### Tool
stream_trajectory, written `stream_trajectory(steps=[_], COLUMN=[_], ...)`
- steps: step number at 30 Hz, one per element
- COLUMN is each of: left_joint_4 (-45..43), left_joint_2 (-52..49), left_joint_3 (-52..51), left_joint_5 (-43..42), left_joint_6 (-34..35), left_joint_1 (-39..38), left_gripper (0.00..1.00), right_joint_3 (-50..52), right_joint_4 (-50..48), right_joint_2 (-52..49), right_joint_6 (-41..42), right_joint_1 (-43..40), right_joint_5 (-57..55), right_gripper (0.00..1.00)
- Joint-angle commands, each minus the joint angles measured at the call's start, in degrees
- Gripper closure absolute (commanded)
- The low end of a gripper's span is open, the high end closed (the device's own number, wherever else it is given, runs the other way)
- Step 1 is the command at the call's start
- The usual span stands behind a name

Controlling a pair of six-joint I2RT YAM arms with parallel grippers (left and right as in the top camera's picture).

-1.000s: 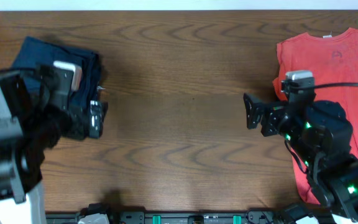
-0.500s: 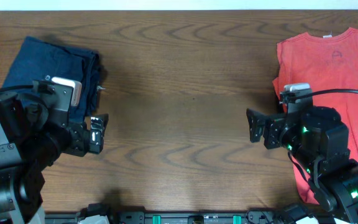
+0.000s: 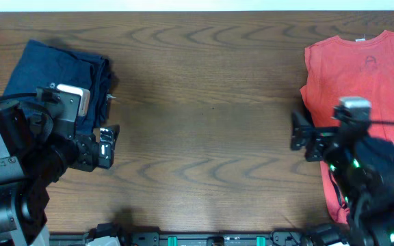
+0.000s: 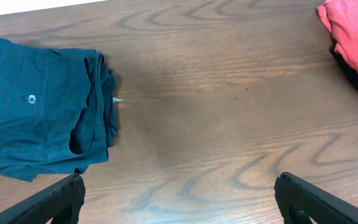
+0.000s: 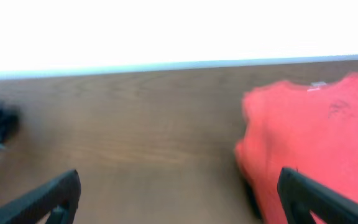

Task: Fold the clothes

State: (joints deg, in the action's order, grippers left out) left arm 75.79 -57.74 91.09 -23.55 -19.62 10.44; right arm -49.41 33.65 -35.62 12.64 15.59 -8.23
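Observation:
A stack of dark navy shorts [image 3: 53, 68] lies folded at the far left of the table; the left wrist view shows a small button on the shorts [image 4: 36, 118]. A coral-red T-shirt [image 3: 368, 82] is spread flat at the right. My left gripper [image 3: 107, 146] hovers open just in front of the stack's near right corner, with only bare wood between its fingers [image 4: 61, 199]. My right gripper [image 3: 297, 134] stands open at the T-shirt's left edge, holding nothing. The right wrist view is blurred; the T-shirt [image 5: 316, 137] lies ahead to its right.
The brown wooden table [image 3: 204, 102] stretches between the two garments. A tiny pale tag [image 4: 117, 99] sticks out beside the shorts. A black rail with mounts [image 3: 197, 239] runs along the near edge. The far table edge [image 5: 166, 65] meets a white wall.
My left arm drew back off the shorts toward the near edge, then stopped. My right arm slid right, closer to the T-shirt's edge. Both grippers stayed open.

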Motion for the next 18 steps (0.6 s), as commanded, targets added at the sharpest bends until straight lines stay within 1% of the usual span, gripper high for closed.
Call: stream_trajectory(steps=[1,7,11,13,18], left_joint_4=[0.11,0.11,0.11,0.11,0.11], left_joint_2=[0.02,0.02,0.04,0.04,0.04], left_joint_3=[-0.07,-0.07,-0.07,-0.07,-0.07], left_joint_5=[0.26,0.26,0.26,0.26,0.26], left_joint_6=[-0.92,-0.92,-0.92,-0.92,-0.92], left_joint_1=[-0.13,-0.13,-0.13,-0.13,-0.13], left_gripper=[0.02,0.02,0.02,0.02,0.02], right_joint_3=[8.94,26.08,34.53,38.32,44.98], right_joint_4=[-4.66,-13.05,-16.31,-18.12,-25.24], right_joint_2=[8.04,24.3,32.11,35.19,35.32], right_joint_6=[-0.66,1.7,1.68,1.68,1.7], right_joint_1=[-5.09,-11.04,-12.07,-12.07,-12.04], right_joint_5=[0.68,1.4,1.36,1.36,1.4], right_gripper=[0.01,0.01,0.01,0.01,0.01])
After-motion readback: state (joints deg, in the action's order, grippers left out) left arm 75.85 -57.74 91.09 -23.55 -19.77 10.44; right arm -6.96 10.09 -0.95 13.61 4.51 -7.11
